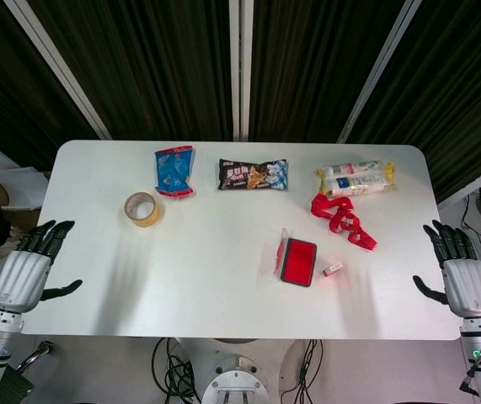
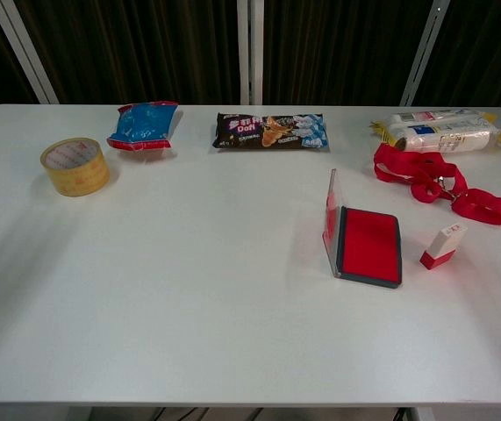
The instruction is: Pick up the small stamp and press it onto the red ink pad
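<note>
The small stamp point(image 1: 333, 269) point(image 2: 443, 245), white with a red base, lies on the white table just right of the red ink pad point(image 1: 297, 261) point(image 2: 370, 246). The pad sits open in a dark frame, its clear lid point(image 2: 330, 218) standing up on its left side. My right hand point(image 1: 459, 268) hangs open off the table's right edge, well right of the stamp. My left hand point(image 1: 26, 265) is open beside the left edge. Neither hand shows in the chest view.
A red lanyard point(image 1: 343, 219) point(image 2: 434, 180) lies just behind the stamp. Along the back sit a white-and-yellow packet point(image 1: 355, 179) point(image 2: 439, 129), a dark snack bag point(image 1: 253, 175) point(image 2: 270, 130) and a blue snack bag point(image 1: 174, 170) point(image 2: 144, 124). A tape roll point(image 1: 141, 209) point(image 2: 75, 166) stands at the left.
</note>
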Robot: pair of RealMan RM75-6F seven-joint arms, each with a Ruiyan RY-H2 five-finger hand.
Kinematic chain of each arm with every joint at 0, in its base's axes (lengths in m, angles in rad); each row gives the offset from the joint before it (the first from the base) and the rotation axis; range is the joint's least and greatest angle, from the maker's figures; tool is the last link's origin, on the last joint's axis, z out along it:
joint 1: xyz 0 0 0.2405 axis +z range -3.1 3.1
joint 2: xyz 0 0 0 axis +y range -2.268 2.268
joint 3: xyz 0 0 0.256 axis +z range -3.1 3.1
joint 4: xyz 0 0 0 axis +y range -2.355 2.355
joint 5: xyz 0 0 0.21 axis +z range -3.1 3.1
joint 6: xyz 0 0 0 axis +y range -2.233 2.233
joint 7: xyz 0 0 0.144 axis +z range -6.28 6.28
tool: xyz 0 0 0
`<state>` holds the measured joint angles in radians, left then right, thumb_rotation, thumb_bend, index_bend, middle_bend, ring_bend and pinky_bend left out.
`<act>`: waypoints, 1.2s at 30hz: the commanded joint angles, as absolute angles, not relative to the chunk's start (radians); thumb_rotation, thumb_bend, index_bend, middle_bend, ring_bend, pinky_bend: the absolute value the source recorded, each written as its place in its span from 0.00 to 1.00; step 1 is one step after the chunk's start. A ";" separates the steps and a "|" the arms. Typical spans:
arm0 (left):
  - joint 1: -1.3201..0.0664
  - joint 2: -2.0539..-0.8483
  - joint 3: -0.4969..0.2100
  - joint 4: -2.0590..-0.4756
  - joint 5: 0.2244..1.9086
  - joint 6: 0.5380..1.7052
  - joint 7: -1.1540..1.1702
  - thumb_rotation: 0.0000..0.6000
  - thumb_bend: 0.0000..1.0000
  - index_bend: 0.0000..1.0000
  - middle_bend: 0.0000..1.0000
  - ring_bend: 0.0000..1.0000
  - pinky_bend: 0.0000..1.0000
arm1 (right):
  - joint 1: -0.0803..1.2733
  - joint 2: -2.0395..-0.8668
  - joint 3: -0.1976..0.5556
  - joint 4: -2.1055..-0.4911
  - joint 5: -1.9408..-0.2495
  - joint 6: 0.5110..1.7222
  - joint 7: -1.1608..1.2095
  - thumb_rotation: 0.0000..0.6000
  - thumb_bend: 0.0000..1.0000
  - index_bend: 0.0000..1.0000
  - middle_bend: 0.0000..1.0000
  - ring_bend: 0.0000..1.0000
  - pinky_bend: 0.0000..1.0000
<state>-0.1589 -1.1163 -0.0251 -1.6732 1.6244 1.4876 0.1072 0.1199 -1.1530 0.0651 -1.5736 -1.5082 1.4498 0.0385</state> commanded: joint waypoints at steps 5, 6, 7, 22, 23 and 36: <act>-0.152 -1.114 -0.021 -1.673 1.620 1.495 0.107 0.88 0.01 0.05 0.11 0.10 0.16 | 0.123 -1.156 0.062 -1.560 -1.503 1.435 0.045 1.00 0.15 0.00 0.00 0.00 0.00; -0.150 -1.113 -0.020 -1.673 1.620 1.497 0.106 0.88 0.01 0.05 0.11 0.10 0.16 | 0.123 -1.157 0.061 -1.560 -1.505 1.436 0.044 1.00 0.15 0.00 0.00 0.00 0.00; -0.148 -1.112 -0.019 -1.673 1.621 1.499 0.105 0.88 0.01 0.05 0.11 0.10 0.16 | 0.122 -1.156 0.060 -1.561 -1.507 1.437 0.043 1.00 0.15 0.00 0.00 0.00 0.00; -0.148 -1.126 -0.016 -1.648 1.611 1.488 0.085 0.88 0.00 0.05 0.11 0.10 0.16 | 0.170 -1.181 0.029 -1.489 -1.639 1.429 0.020 1.00 0.16 0.00 0.09 0.63 0.88; -0.149 -1.132 -0.015 -1.644 1.612 1.487 0.083 0.88 0.00 0.05 0.11 0.10 0.16 | 0.177 -1.186 0.024 -1.476 -1.651 1.421 0.008 1.00 0.16 0.00 0.12 0.66 0.89; -0.148 -1.141 -0.003 -1.633 1.612 1.475 0.084 0.90 0.00 0.05 0.11 0.10 0.16 | 0.292 -1.254 0.003 -1.510 -1.676 1.215 -0.294 1.00 0.16 0.00 0.09 0.74 0.92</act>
<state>-0.1480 -1.1411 -0.0027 -1.6324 1.6120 1.4752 0.0841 0.2647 -1.2269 0.0024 -1.5081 -1.6725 1.2479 -0.2573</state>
